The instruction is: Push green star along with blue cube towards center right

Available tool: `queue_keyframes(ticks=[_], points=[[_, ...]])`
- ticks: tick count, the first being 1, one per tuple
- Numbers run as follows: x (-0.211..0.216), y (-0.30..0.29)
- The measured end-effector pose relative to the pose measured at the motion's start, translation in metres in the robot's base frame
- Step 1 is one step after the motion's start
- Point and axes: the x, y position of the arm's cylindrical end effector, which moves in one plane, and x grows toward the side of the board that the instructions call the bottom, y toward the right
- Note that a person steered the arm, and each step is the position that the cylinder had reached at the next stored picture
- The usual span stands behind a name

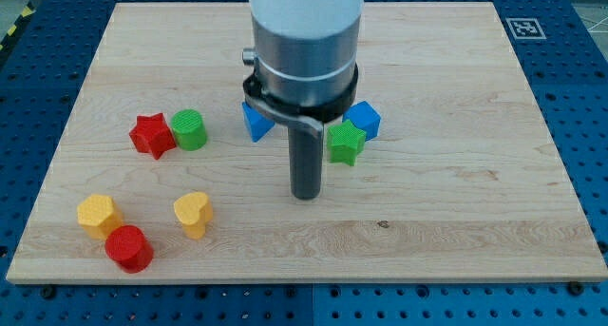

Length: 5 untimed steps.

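Green star (346,143), blue cube (364,119): one each.

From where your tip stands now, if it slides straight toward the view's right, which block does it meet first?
Probably the green star: it lies just right of my tip, slightly higher in view, so I might slip under it.

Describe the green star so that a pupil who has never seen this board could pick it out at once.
Start at the wooden board and find the dark rod near its middle, ending in my tip. Just to the view's right of the rod sits the green star, touching the blue cube behind it. The other green block, a green cylinder, is round and sits beside the red star.
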Motion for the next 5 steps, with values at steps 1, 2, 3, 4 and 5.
queue_keyframes(ticks=[1, 2, 3, 4, 5], points=[[-0.004, 0.029], [-0.025, 0.034], [-0.040, 0.033], [-0.057, 0.033], [-0.073, 0.033]])
